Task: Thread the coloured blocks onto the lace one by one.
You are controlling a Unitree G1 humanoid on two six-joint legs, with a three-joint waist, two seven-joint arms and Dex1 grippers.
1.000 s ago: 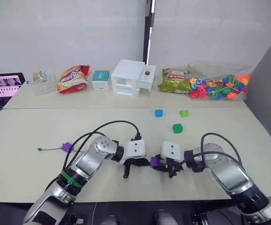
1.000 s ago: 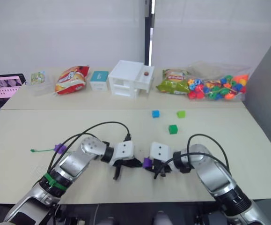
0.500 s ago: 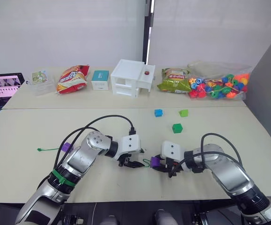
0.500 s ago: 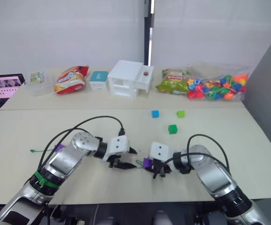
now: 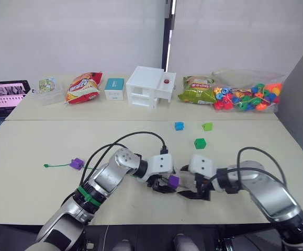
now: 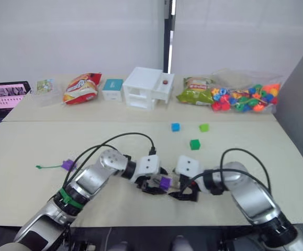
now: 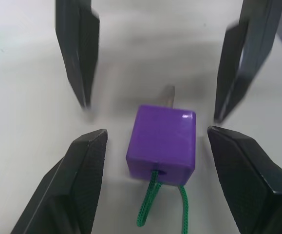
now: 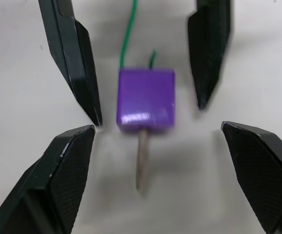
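The left gripper is part open and the right gripper is open, facing each other around a purple block lying on the table with the green lace through it, its stiff tip sticking out.

The small purple plastic cube lies on the table, between the left gripper on its left and the right gripper on its right. The thin green lace runs through this cube. A second purple cube lies far to its left; three more cubes lie behind it, to the right.
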